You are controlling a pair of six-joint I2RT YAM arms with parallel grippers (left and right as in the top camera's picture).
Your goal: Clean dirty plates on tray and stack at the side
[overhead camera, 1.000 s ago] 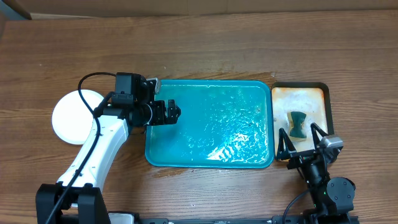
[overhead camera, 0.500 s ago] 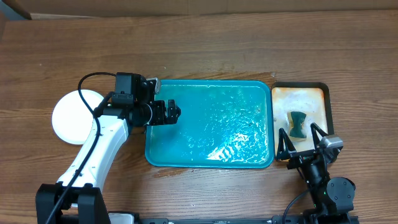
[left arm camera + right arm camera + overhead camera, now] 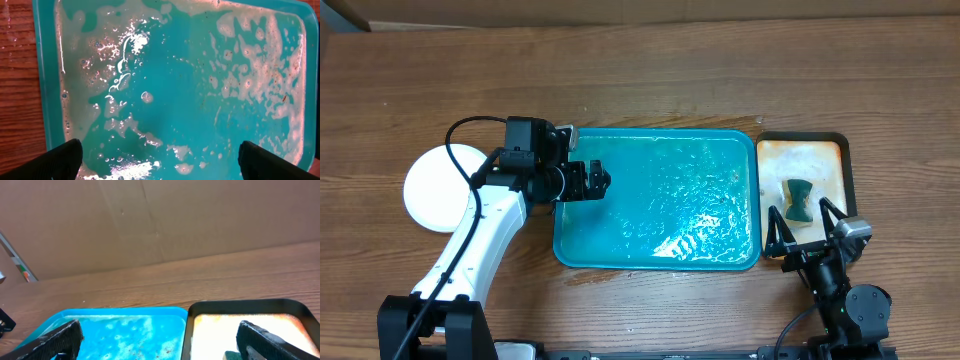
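Observation:
The teal tray (image 3: 660, 215) lies mid-table, wet and foamy, with no plate on it; it also shows in the left wrist view (image 3: 200, 90) and the right wrist view (image 3: 125, 325). A white round plate (image 3: 432, 190) lies on the table left of the tray, partly under my left arm; whether more plates lie under it I cannot tell. My left gripper (image 3: 592, 180) is open and empty over the tray's left end; its fingertips frame the wet tray in the left wrist view (image 3: 159, 160). My right gripper (image 3: 805, 222) is open and empty at the near edge of the black-rimmed tray.
A small black-rimmed tray (image 3: 840, 160) with an orange-stained cream inside stands right of the teal tray and holds a dark green sponge (image 3: 799, 200). It also shows in the right wrist view (image 3: 240, 320). A cardboard wall (image 3: 160, 220) stands behind the table.

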